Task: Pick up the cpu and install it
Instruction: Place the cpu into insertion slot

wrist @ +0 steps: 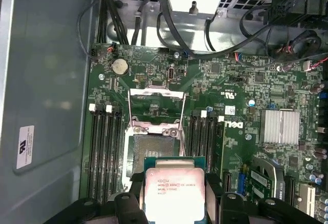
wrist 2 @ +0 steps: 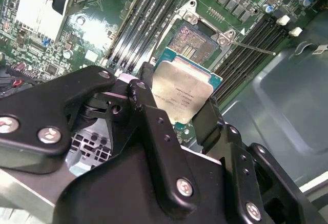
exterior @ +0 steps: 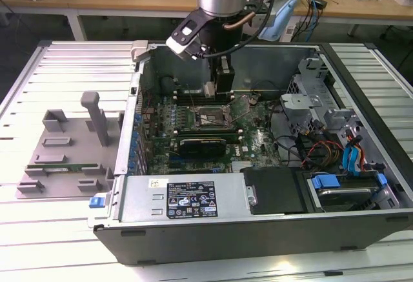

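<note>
Delivery stage of a processor install, as I judge it: the pick is done, the seating is not. On the exterior view's left, a grey fixture (exterior: 64,141) rests on the slatted table (exterior: 26,230) with a long green memory stick (exterior: 46,164) lying in it, well apart from the work. Next comes the open computer case (exterior: 139,111). Inside it my gripper (exterior: 215,87) hangs over the motherboard (exterior: 258,143), near the open socket (exterior: 208,117). Toward the exterior view's right stand the drive cages (exterior: 313,82) and blue cables (exterior: 352,156).

In both wrist views my fingers (wrist 2: 149,106) pinch the cpu (wrist 2: 182,88) by two opposite edges, one black finger on each side. The chip is held flat, with its silver-grey plate turned toward the cameras and its green rim showing along the free edge. In the first wrist view it overlaps the near edge of the open socket, with the load plate (wrist: 156,108) raised beyond, and it is not in the frame yet. Its sides run parallel to the socket's and to the memory slots (wrist: 105,147). It is nearly square. What longer side it has seems to lie along the slots, though part is cut off. Seating it, in my judgement, calls for centring over the frame, keeping the edges square and the chip level, and a light touch on the contacts.
</note>
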`<state>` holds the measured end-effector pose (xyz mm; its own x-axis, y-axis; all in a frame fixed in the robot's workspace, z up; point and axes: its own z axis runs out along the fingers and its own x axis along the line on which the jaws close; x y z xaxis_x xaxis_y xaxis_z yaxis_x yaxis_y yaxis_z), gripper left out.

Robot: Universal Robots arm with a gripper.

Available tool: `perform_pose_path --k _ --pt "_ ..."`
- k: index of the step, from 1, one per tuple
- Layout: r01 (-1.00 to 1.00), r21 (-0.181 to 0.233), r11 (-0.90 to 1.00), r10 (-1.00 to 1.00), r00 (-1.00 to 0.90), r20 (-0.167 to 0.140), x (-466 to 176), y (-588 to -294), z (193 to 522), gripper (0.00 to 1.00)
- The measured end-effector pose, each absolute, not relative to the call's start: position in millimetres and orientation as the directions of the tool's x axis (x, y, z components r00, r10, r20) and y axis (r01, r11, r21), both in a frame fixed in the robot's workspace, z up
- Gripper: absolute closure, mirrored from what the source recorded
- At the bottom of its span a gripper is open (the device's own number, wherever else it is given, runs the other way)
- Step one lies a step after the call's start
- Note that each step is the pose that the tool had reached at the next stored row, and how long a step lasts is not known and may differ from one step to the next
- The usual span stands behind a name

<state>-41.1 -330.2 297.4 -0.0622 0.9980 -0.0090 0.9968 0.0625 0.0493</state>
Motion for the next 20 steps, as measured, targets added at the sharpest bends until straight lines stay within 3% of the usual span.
perform_pose_path --k 20 --pt "0.997 0.049 0.063 0.998 -0.062 -0.009 -41 -330 279 0.45"
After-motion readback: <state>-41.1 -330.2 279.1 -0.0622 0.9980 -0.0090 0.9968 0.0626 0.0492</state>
